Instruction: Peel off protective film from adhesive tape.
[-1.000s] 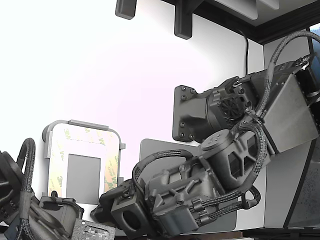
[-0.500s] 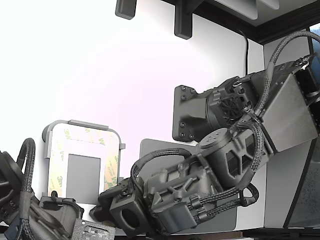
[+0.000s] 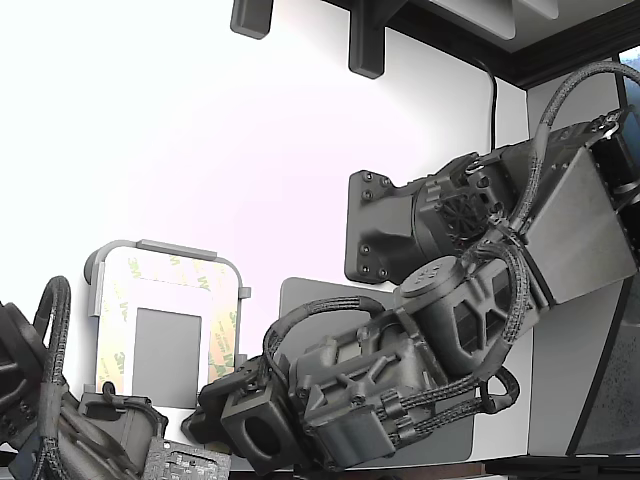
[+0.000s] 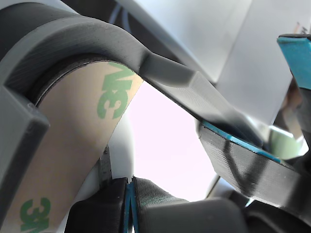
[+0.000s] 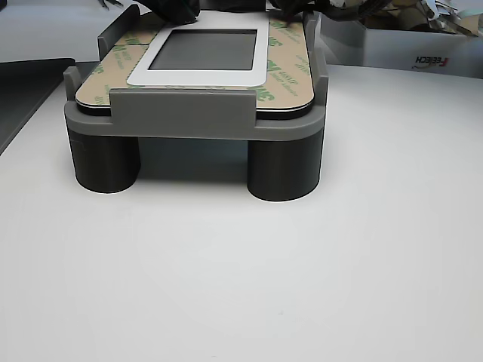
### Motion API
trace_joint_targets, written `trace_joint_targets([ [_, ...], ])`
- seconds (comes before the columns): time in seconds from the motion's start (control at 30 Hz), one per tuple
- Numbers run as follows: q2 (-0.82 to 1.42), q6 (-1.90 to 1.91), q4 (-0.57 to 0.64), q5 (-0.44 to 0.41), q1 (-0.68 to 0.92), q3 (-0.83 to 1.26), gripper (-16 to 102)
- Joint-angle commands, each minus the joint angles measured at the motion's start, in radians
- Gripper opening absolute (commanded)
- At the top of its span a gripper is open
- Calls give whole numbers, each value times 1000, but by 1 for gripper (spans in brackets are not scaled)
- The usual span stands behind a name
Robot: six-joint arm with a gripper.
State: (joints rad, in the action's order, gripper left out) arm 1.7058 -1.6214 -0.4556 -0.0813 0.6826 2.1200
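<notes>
One tray (image 3: 165, 252) sits at the exterior view's left, light grey with rounded corners, carrying the tape (image 3: 222, 335) as a border around a grey square window (image 3: 167, 345). The film (image 3: 116, 310) – peach-tinted, printed with green "3M" logos – lies flat on that border along the sides that show. The arm (image 3: 470, 300) reaches in from the exterior view's right, and its wrist end comes down just beside the tray's near right corner; the gripper itself is hidden under the wrist housing there. A second arm (image 3: 60, 420) shows at the lower left corner of that view.

From the wrist view the film (image 4: 73, 145) fills the space right in front of the gripper (image 4: 194, 150), curving along inside the tray's grey rim (image 4: 97, 43). A finger (image 4: 243, 160) with a blue-edged pad sits close to that rim, and a second blue pad (image 4: 296, 53) stands apart from it – the other arm's jaws gape, while this gripper's own are shut.

In the other view the tray (image 5: 196, 113) stands on two dark round legs (image 5: 285, 170) on a white table (image 5: 241, 279), the film (image 5: 283, 72) flat on top, and dark gripper parts show only at its far edge.
</notes>
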Motion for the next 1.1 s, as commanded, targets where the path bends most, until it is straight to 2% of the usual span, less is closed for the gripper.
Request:
trace_joint_targets([
  [0.0, 29, 3, 0, 0, -6, -18, -11],
  [1.07, 41, 31, -26, -5, -6, -44, -11],
])
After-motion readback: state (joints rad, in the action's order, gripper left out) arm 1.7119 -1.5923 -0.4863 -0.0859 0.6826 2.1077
